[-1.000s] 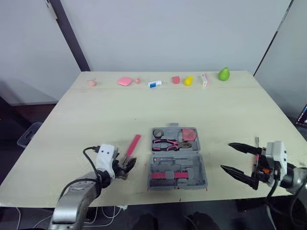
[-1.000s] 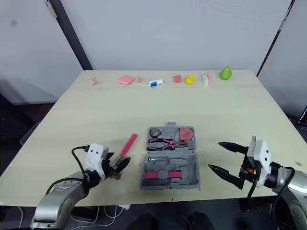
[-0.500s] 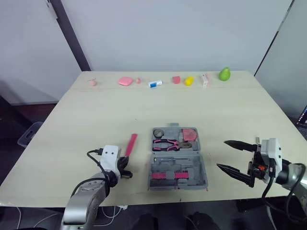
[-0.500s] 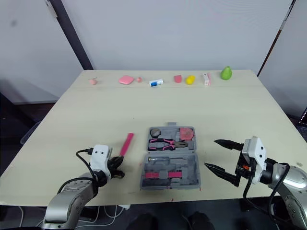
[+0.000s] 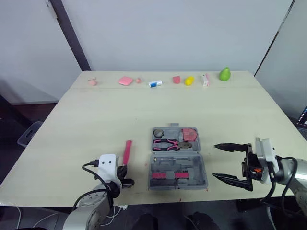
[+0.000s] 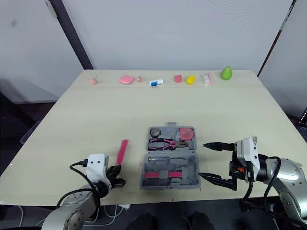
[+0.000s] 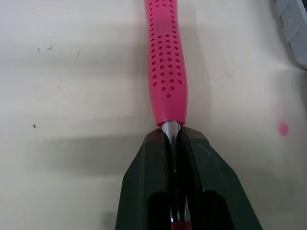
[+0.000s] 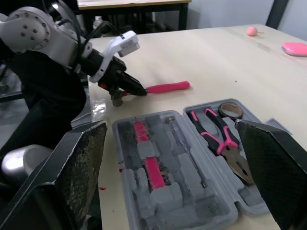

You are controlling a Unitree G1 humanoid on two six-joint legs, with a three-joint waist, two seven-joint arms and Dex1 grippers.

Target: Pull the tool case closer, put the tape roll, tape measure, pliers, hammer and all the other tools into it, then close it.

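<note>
The grey tool case lies open near the table's front edge. Its far half holds the tape roll, the pink-handled pliers and a pink tape measure. Left of the case lies the hammer, its pink handle pointing away from me. My left gripper is shut on the hammer's metal shaft just below the handle; the head is hidden behind the fingers. My right gripper stands wide open just right of the case, holding nothing. The right wrist view shows the case and the hammer handle.
A row of small items lines the far edge: a pink pad, a white and blue tube, a yellow piece, a green pear. The table's front edge runs close under both grippers.
My left gripper has shut on the hammer's shaft and drawn it back toward the front edge. My right gripper has moved left, closer to the case, still open.
</note>
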